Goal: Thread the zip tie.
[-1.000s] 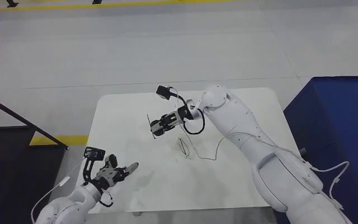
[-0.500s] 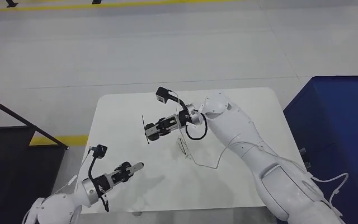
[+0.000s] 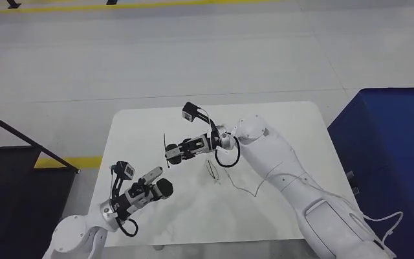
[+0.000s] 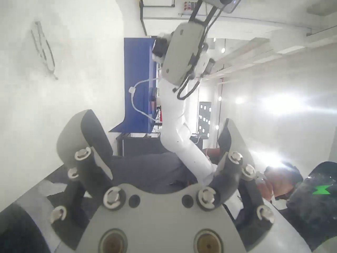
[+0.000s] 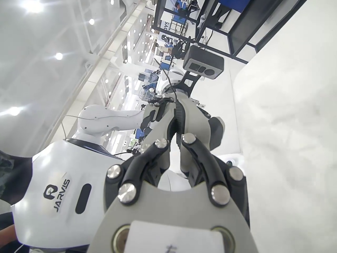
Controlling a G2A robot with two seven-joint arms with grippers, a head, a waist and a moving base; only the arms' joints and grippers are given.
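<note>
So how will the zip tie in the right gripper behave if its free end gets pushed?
Probably springy rather than limp: the zip tie stands nearly straight out of the shut right gripper. It looks very thin, so likely light, and its tip would probably bend or wobble under a push.

Black zip tie (image 3: pixel 165 145) pinched in the right gripper (image 3: pixel 170 153)
Thin and straight, it stands nearly upright above the white table (image 3: pixel 284 129); dark looped ties (image 3: pixel 212 169) lie flat on the tabletop near it.
</note>
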